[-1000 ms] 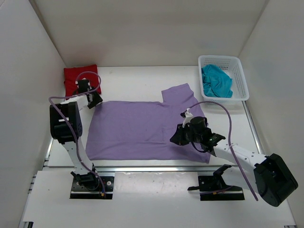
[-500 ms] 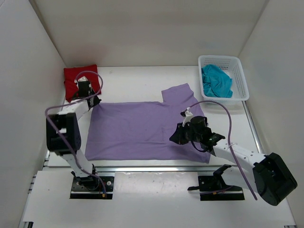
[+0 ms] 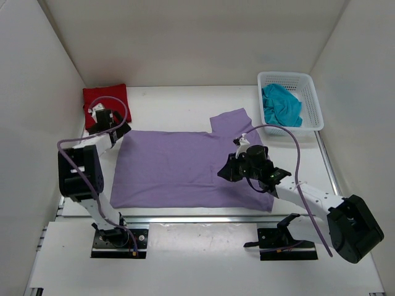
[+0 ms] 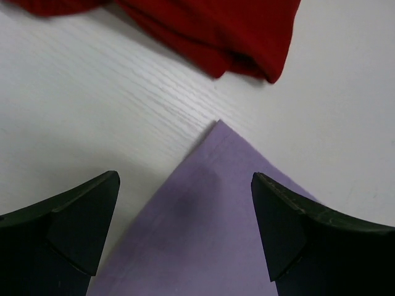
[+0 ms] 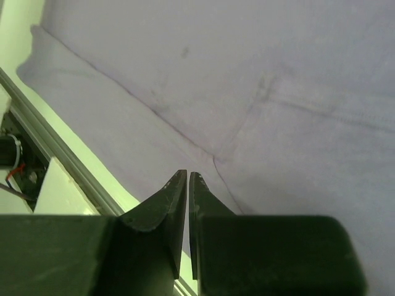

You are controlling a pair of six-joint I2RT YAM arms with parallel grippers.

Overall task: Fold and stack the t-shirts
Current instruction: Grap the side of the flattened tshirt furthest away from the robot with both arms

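While the left pincer (image 4: 184, 179) gapes wide over the lavender t-shirt's (image 3: 179, 163) upper-left corner, the right pincer (image 5: 187, 174) has its tips together. The red t-shirt (image 3: 108, 95) lies folded at upper left.

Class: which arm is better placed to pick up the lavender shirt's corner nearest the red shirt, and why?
Left. The left claw stands open astride that corner of the lavender shirt; the right claw is shut, far across the shirt.
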